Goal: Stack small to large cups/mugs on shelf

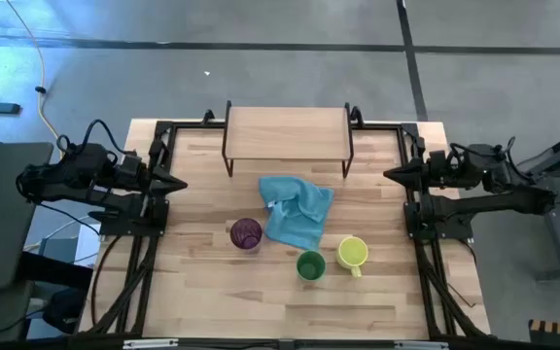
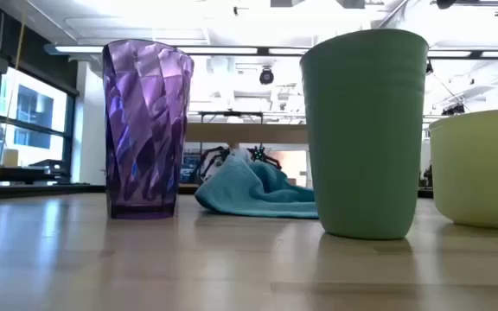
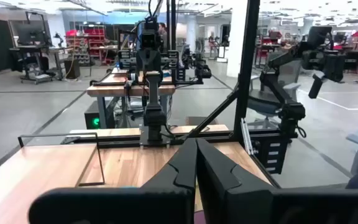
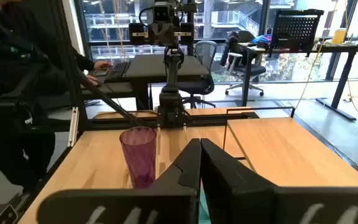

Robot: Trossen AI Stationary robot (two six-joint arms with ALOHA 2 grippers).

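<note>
The purple tumbler point(image 1: 246, 233) point(image 2: 145, 130) point(image 4: 138, 155), the green cup point(image 1: 310, 265) point(image 2: 366, 134) and the yellow-green mug point(image 1: 352, 254) point(image 2: 482, 168) stand upright on the tabletop toward its near edge. The shelf point(image 1: 288, 133) stands on its black legs at the far edge; its top is bare. My left gripper point(image 1: 180, 183) point(image 3: 196, 162) is shut and empty above the table's left side. My right gripper point(image 1: 391, 175) point(image 4: 201, 163) is shut and empty above the right side.
A light blue cloth point(image 1: 296, 210) point(image 2: 253, 190) lies crumpled on the table between the shelf and the cups. Black frame rails point(image 1: 144, 253) run along the left and right edges. A person sits at a desk point(image 4: 36, 68) beyond the table.
</note>
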